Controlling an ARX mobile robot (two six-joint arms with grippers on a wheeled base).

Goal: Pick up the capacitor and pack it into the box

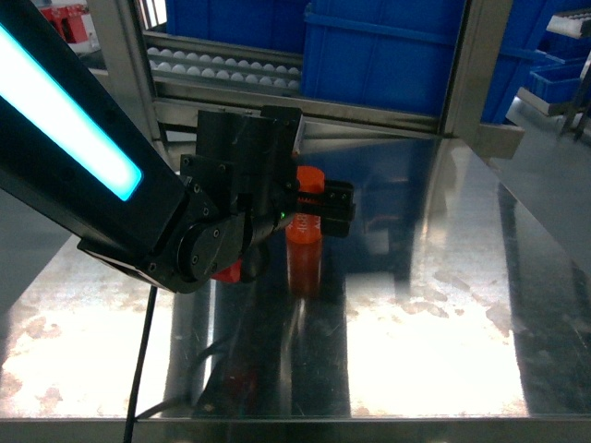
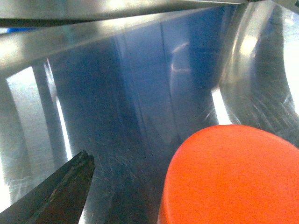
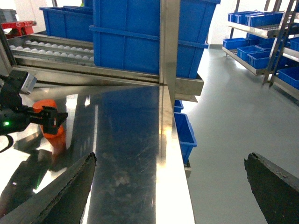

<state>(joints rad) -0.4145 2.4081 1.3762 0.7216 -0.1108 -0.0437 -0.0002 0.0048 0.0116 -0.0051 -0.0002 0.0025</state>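
Straddling the orange capacitor with left gripper spread, not yet clamped; upright on steel table between its fingers. Next: close, lift. Right gripper wide apart, idle.

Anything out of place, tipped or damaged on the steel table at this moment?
Nothing stands out. The orange capacitor stands upright on the table, with the left gripper around its middle. Blue boxes are in view behind the table. The right gripper is open, off the table edge.
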